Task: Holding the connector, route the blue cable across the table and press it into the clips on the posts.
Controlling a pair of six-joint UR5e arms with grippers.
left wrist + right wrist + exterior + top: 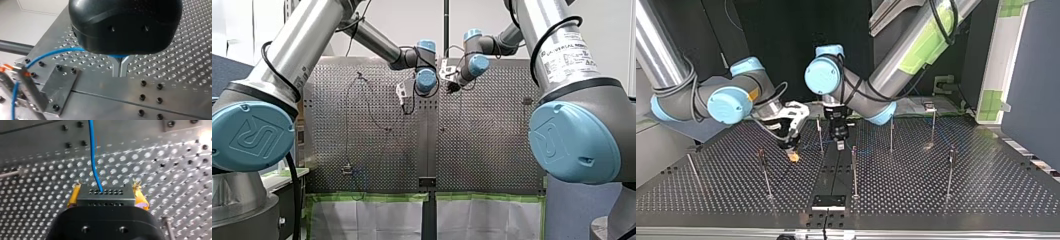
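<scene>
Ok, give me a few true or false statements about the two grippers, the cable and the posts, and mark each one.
1. My right gripper grips the connector between yellow pads. True.
2. The cable leaving the connector is red. False: it is a blue cable.
3. Thin posts stand upright on the perforated table. True.
4. My left gripper has its fingers spread wide. False: its metal fingers are drawn together, with the blue cable passing between them just under the gripper's black body.
</scene>
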